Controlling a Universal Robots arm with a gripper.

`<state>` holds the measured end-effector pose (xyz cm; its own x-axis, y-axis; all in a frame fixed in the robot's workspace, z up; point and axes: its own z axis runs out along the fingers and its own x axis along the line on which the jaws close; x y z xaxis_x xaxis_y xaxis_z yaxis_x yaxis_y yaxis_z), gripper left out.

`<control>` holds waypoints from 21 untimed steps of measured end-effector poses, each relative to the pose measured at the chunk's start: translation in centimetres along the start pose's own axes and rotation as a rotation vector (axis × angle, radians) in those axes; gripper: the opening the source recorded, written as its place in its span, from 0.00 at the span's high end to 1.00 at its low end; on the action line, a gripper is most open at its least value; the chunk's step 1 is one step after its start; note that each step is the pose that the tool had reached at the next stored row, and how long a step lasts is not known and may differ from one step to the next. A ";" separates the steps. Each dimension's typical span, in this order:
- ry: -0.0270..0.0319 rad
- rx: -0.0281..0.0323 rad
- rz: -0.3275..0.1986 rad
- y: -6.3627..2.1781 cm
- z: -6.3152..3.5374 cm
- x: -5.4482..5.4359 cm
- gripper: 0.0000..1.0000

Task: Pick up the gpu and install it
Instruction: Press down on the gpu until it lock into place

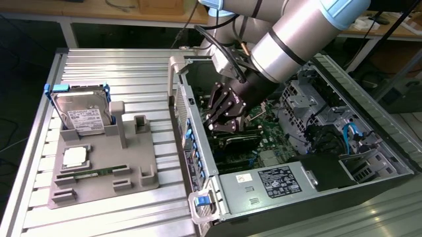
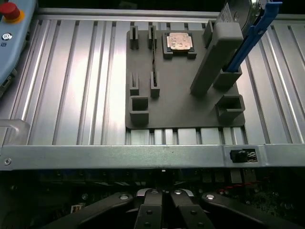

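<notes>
**A:** Reaching down from the exterior view's upper right, the arm (image 1: 297,44) slants steeply into the open computer case (image 1: 179,94). Where does the gripper (image 1: 223,121) sit?

**B:** Inside the case, low over the motherboard (image 1: 267,129), near the wall that faces the grey fixture (image 1: 99,185). The wrist is tipped, so the fingers point down and towards that wall.

**A:** And the jaws?

**B:** Drawn fully together. In the wrist view the gripper (image 2: 162,207) has its dark fingers (image 2: 148,214) meeting at the middle, with the linkage arms splayed out to either side.

**A:** Where is the gpu?

**B:** In its slot on the motherboard, just below the fingertips. The space under the fingertips is dark in both views, but I can pick the card out in the exterior view.

**A:** What does each view add?

**B:** The exterior view gives the case interior: the power supply (image 1: 270,180) and a blue cable (image 1: 353,133). The wrist view looks over the case's edge at the fixture (image 2: 186,102) on the ribbed aluminium table (image 2: 71,81), and shows a red button (image 2: 10,10) on a blue pendant. Both show the hard drive (image 1: 82,114) (image 2: 238,9) upright in its blue frame, the processor (image 1: 74,156) (image 2: 179,41) and the memory stick (image 1: 92,173) (image 2: 153,57).
</notes>
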<state>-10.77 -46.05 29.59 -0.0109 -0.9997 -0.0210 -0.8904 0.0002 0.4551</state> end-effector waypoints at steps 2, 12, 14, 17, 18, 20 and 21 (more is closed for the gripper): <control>-0.0004 -0.0001 0.000 -0.09 0.16 0.0 0.89; -0.0001 -0.0004 0.000 -0.22 0.42 0.0 0.89; 0.0000 -0.0008 0.000 -0.28 0.54 0.0 0.89; 0.0010 -0.0022 0.000 -0.38 0.71 0.0 0.89; 0.0010 -0.0022 0.000 -0.38 0.71 0.0 0.89; 0.0005 -0.0020 0.000 -0.39 0.75 0.0 0.89; 0.0005 -0.0020 0.000 -0.39 0.75 0.0 0.89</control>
<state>-10.76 -46.05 28.75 -0.0109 -0.9997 -0.0205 -0.8895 0.0003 0.4568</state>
